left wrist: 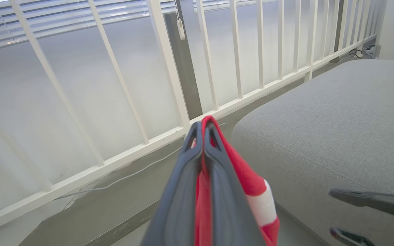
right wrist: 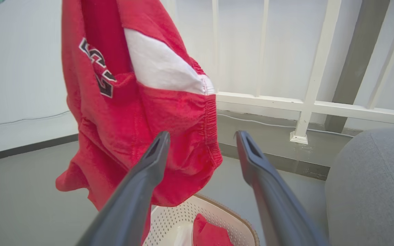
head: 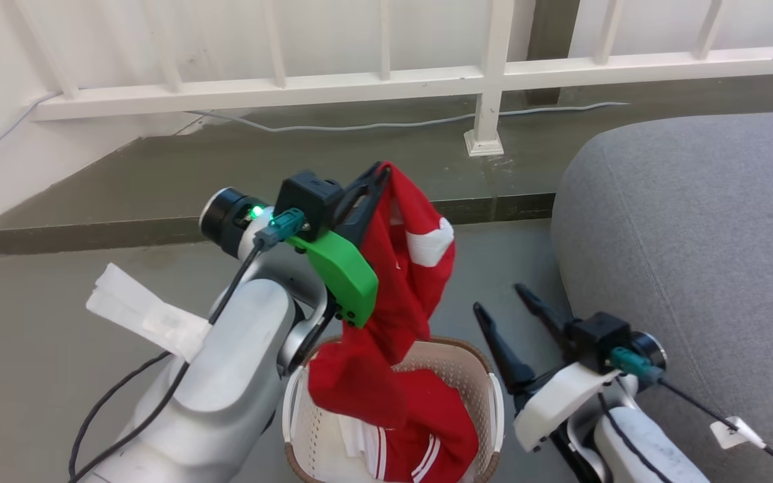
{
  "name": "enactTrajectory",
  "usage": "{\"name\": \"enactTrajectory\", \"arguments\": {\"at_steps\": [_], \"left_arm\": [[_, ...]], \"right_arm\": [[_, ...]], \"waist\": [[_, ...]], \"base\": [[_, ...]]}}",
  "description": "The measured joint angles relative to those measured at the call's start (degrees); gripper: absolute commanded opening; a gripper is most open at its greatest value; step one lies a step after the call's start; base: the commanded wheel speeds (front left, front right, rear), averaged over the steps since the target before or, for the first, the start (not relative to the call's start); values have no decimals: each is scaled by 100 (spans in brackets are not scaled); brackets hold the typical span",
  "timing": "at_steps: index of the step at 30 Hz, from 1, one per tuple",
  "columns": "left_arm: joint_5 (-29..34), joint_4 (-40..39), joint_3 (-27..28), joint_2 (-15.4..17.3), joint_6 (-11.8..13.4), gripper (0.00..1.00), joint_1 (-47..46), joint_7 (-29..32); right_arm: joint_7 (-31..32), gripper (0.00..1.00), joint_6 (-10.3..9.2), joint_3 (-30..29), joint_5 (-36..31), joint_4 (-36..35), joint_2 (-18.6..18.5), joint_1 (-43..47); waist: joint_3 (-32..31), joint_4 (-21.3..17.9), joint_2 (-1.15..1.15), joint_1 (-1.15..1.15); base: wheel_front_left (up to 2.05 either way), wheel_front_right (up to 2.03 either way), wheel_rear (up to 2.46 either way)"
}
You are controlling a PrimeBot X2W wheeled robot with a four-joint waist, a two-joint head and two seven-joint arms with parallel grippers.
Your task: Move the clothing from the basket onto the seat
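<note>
My left gripper (head: 380,176) is shut on the top of a red garment (head: 403,282) with white trim and a black-and-white number (right wrist: 97,71). The garment hangs above the cream basket (head: 490,382), its lower end drooping inside. More red clothing with double white stripes (head: 427,453) lies in the basket. In the left wrist view the closed fingers (left wrist: 202,129) pinch the red cloth (left wrist: 248,177). My right gripper (head: 498,298) stands open and empty, just right of the basket. The grey seat (head: 695,235) is on the right.
A white railing (head: 487,74) runs along the back on a raised ledge, with a grey cable (head: 359,126) lying on it. A railing post foot (head: 484,142) stands near the seat's far corner. Grey floor lies to the left of the basket.
</note>
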Motion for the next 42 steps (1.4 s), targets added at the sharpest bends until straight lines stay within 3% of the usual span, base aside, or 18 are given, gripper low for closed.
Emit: {"name": "enactTrajectory", "arguments": {"at_steps": [17,28,29,30,31,42], "left_arm": [[-327,-644,-649,16,211,0,-8,296],[-478,-872,-883,18,386,0,-9,468],[-479,-879,-884,18,408,0,-9,475],[-486,-884,-884,18,433,0,-9,481],[-493,-887,-886,18,436,0,-9,490],[-644,-835,-714,19,732,0,-2,488]], "right_arm": [[0,100,58,1731,230,258,-26,-584],[0,100,43,2062,245,561,-46,-1101],[0,85,35,2065,246,571,-46,-1115],[0,27,31,2073,248,583,-46,-1128],[0,0,-8,2083,256,598,-45,-1143],[0,0,-67,2023,435,710,-46,-1273]], "waist": [[21,315,0,0],[57,336,0,0],[63,337,0,0],[70,339,0,0],[78,340,0,0],[160,224,0,0]], "base": [[0,0,0],[0,0,0],[0,0,0],[0,0,0],[0,0,0],[0,0,0]]}}
